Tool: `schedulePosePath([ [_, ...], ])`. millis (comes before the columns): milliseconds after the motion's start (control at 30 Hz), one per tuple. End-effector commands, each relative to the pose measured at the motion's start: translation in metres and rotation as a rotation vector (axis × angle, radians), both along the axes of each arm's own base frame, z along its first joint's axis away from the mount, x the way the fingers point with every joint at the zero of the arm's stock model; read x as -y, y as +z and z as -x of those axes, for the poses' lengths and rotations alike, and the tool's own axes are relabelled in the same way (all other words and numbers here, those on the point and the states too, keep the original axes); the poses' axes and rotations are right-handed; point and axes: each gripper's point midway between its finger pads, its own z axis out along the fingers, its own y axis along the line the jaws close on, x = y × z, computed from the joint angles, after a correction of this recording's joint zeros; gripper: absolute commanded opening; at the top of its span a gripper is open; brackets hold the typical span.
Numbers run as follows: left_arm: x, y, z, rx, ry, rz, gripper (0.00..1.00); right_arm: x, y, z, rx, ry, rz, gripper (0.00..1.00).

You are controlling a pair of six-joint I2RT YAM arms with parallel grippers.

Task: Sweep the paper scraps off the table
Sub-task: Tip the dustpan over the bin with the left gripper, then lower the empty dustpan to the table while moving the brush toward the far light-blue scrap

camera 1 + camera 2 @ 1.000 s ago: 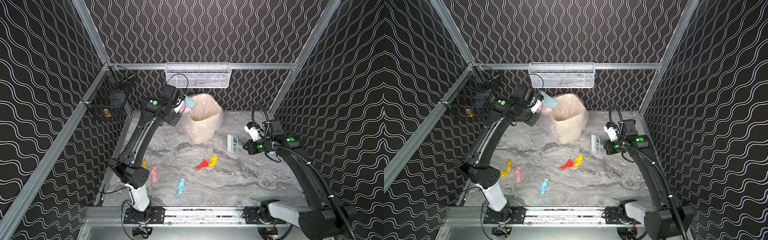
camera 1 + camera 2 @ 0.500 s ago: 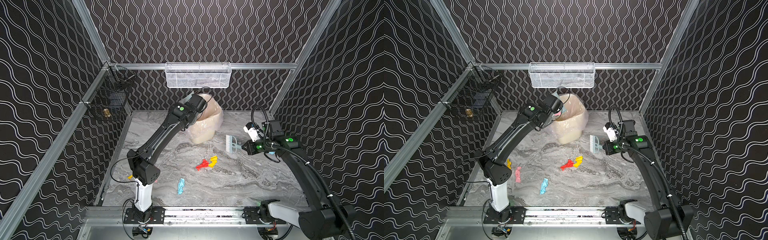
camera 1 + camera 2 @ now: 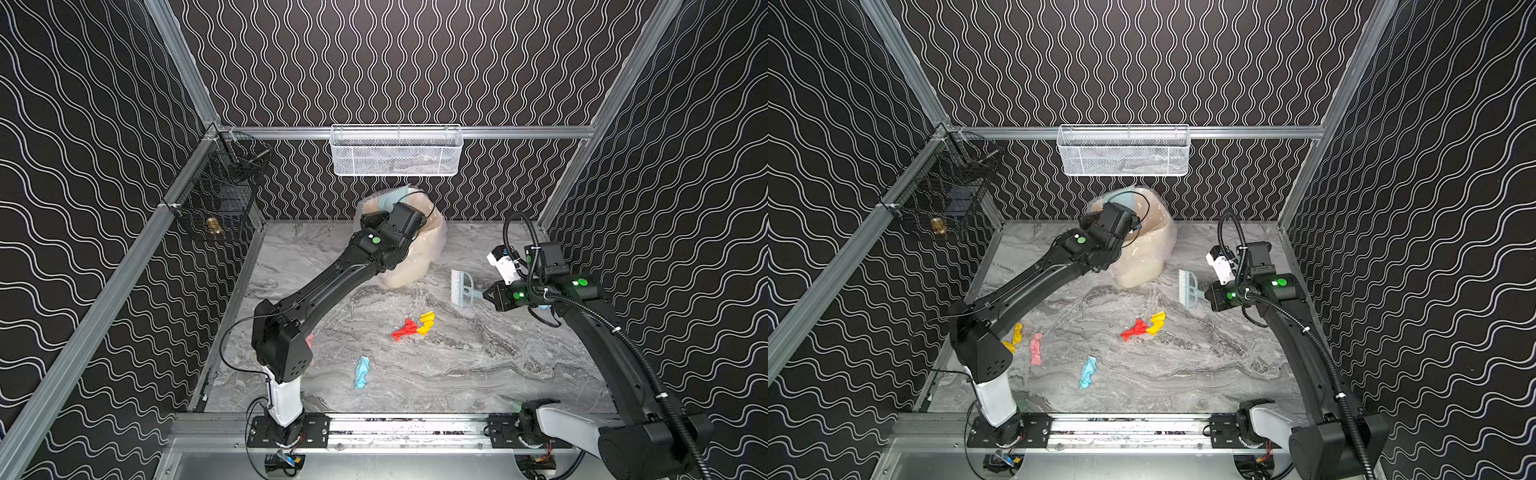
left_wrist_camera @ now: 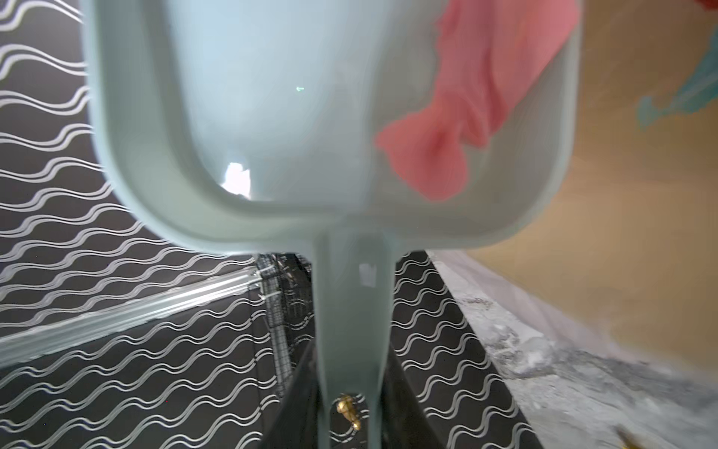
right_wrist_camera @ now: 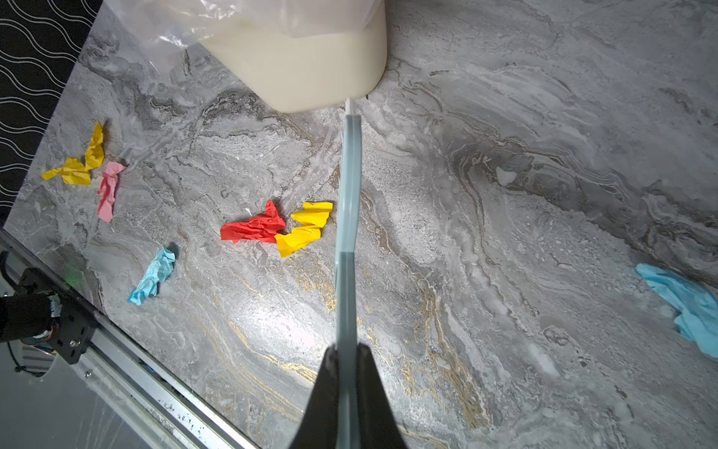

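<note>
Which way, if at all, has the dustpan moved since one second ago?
Yes. In both top views the dustpan has gone right, from the left rim of the trash bin to above its mouth.

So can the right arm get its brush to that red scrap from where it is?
Probably yes. The right hand holds the brush above the table, close to the red scrap. Nothing stands between them except a yellow scrap touching the red one, which the brush would likely push along too.
</note>
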Motion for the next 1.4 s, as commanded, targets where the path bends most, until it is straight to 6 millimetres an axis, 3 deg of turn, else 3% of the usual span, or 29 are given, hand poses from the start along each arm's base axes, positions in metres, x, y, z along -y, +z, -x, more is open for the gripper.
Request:
schedulePosePath([
  [0, 0.006, 0.029, -0.011, 0.121, -0.021, -0.048, 0.00, -0.003, 0.005, -0.003, 0.033, 0.019, -0.012, 0.00],
  [433, 0.000, 0.041, -0.010, 0.161, -0.036, -0.052, 0.00, 0.001, 0.005, -0.002, 0.035, 0.001, 0.006, 0.00],
  [533, -0.003, 0.043, -0.007, 0.160, -0.026, -0.005, 0.00, 0.010, 0.004, -0.004, 0.043, -0.039, 0.044, 0.00],
  [633, 0.002, 0.046, 0.005, 0.161, -0.040, 0.125, 0.00, 0.032, 0.003, -0.009, 0.068, -0.139, 0.131, 0.00],
  [800, 0.024, 0.047, 0.043, 0.104, -0.101, 0.347, 0.00, 0.075, 0.001, -0.016, 0.096, -0.323, 0.248, 0.00],
  [1000, 0.035, 0.033, 0.083, -0.034, -0.137, 0.633, 0.00, 0.126, -0.007, -0.025, 0.072, -0.502, 0.399, 0.00],
  [1167, 0.057, 0.001, 0.118, -0.236, -0.178, 0.870, 0.00, 0.164, -0.011, -0.032, 0.017, -0.589, 0.576, 0.00],
  [1367, 0.085, -0.046, 0.162, -0.460, -0.210, 0.991, 0.00, 0.197, -0.030, -0.040, -0.079, -0.631, 0.741, 0.00],
])
